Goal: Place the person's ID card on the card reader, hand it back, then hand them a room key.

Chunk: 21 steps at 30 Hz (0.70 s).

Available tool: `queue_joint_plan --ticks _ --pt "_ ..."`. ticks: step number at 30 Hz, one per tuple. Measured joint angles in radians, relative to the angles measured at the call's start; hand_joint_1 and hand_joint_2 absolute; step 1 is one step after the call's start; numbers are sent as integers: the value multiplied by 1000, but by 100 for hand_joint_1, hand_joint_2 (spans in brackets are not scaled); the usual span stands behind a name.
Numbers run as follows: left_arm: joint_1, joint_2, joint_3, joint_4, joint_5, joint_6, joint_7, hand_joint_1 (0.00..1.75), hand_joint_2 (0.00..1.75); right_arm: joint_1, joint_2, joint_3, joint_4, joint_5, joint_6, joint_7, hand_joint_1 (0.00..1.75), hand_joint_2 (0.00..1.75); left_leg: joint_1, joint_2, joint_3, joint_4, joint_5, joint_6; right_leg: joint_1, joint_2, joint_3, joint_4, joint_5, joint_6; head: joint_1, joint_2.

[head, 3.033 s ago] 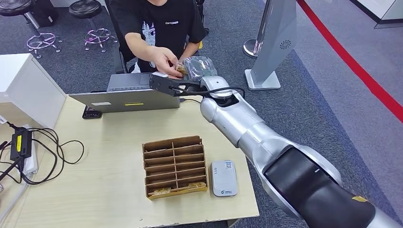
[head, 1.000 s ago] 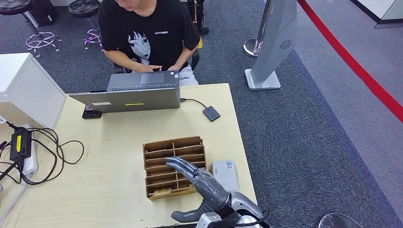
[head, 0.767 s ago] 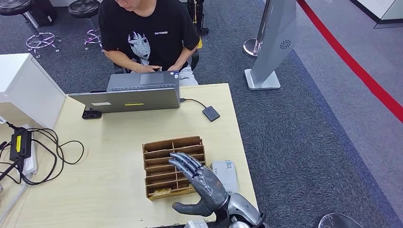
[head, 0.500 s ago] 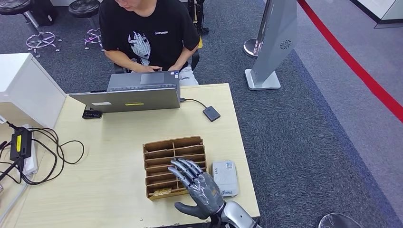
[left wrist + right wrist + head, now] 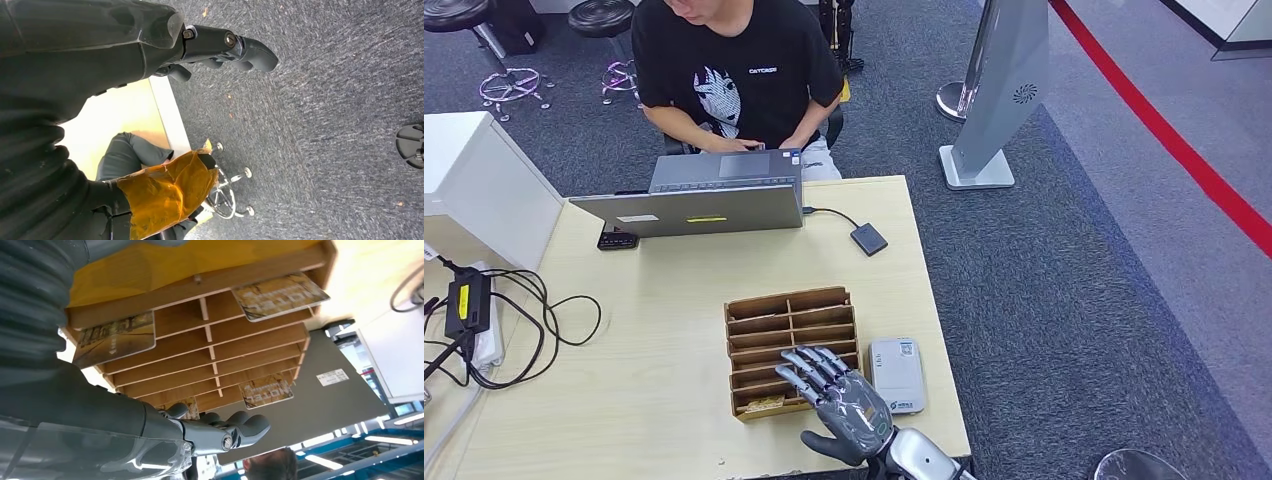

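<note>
From the head view I have my right hand (image 5: 844, 410) empty, fingers spread, over the wooden card rack (image 5: 792, 350) near the desk (image 5: 664, 330) front edge, card reader (image 5: 896, 374) just beside it.

Left wrist view: left hand (image 5: 220, 47) open, holding nothing, above carpet.

Right wrist view: room key cards (image 5: 280, 296) stand upright in slots, long edges poking out. I judge them thin, stiff, light and slick; pinch the exposed end.
</note>
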<state>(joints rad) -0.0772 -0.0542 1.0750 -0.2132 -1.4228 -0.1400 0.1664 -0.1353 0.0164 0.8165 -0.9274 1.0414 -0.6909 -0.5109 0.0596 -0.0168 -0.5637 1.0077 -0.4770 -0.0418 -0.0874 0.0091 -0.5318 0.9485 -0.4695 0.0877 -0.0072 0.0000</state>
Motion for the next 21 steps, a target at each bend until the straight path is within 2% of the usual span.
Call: queue_joint_plan --ticks 4,9,15,21 --pt "0 0 0 0 -3 0 0 0 175 18 2 -60 -19 118 0 27 0 175 0 0 0 0 0 0 0 0 0 0 0 0 0 0" --pt "0 0 0 0 -4 0 0 0 175 38 2 -148 -54 188 -1 21 0 175 0 0 0 0 0 0 0 0 0 0 0 0 0 0" --pt "0 0 0 0 -4 1 0 0 175 56 2 -243 -94 215 -1 10 0 175 0 0 0 0 0 0 0 0 0 0 0 0 0 0" --pt "0 0 0 0 -4 1 0 0 175 69 3 -282 -111 216 -1 7 0 175 0 0 0 0 0 0 0 0 0 0 0 0 0 0"
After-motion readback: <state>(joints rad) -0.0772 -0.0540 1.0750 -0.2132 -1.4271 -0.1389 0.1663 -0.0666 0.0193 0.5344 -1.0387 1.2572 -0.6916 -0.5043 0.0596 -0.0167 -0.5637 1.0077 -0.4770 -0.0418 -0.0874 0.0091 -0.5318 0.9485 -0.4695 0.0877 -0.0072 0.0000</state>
